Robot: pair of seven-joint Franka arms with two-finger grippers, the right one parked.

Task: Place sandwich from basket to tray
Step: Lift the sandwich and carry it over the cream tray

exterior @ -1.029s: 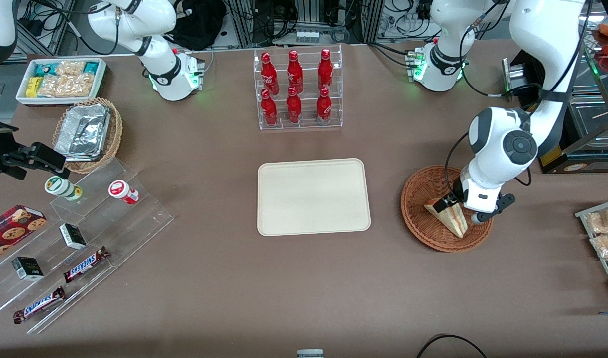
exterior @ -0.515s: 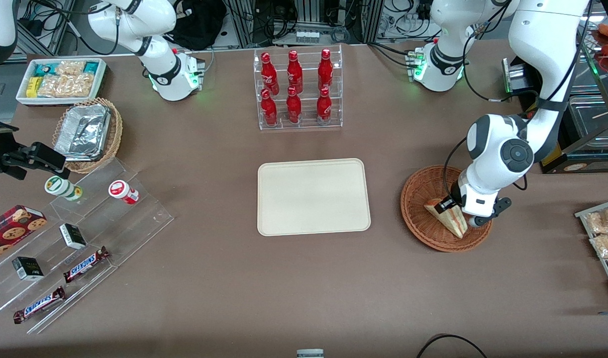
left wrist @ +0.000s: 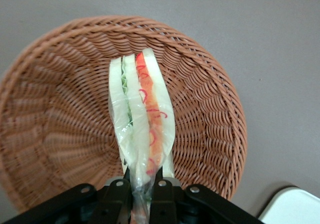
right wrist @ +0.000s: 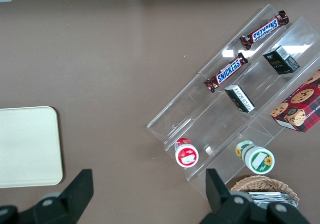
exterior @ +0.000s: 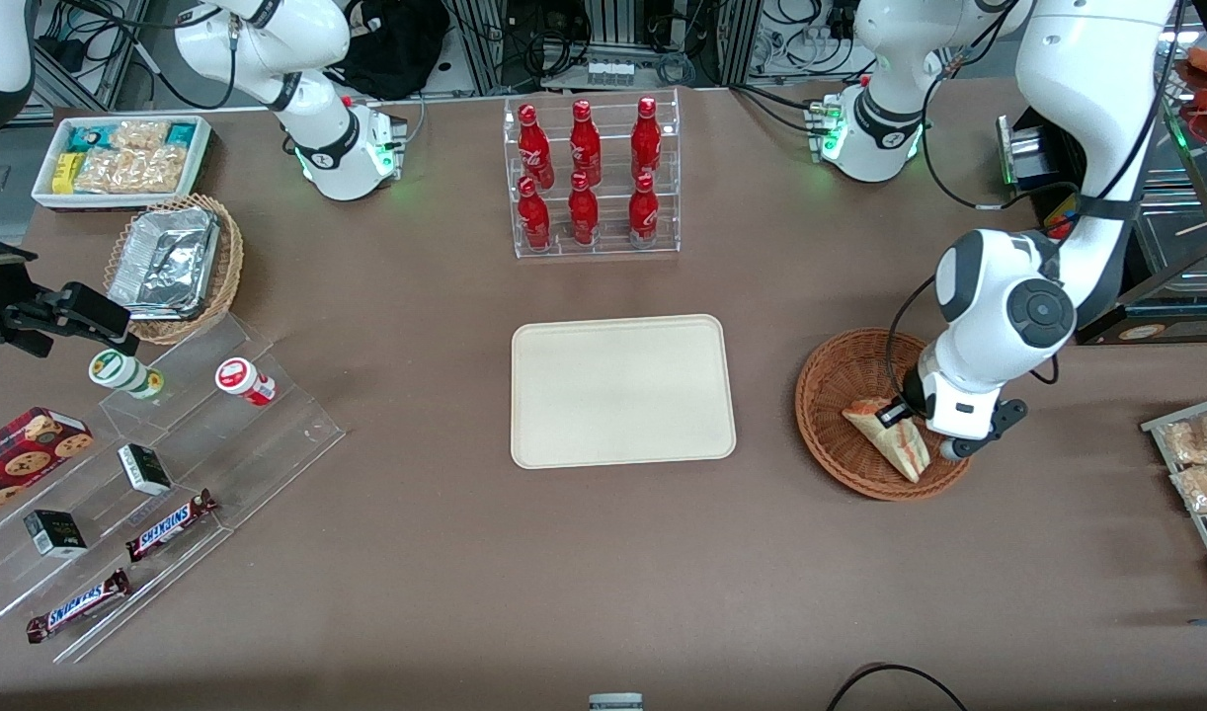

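Where brown table (exterior: 445, 592) lies: tool (left wrist: 141, 184) pinching sandwich (left wrist: 142, 129).

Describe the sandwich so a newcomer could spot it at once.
Start at the cream tray mid-table and look toward the working arm's end, to the round reddish-brown basket. In it lies the sandwich, a pale wrapped wedge, with the claw shut on one end. Orange-red and green filling stripes along its edge mark it out; nothing else is in the basket.

You're looking at a robot lab staged as a snack shop: cable racks (exterior: 613, 39), 6 cola bottles (exterior: 586, 173), Snickers bars (exterior: 169, 523) on acrylic steps.
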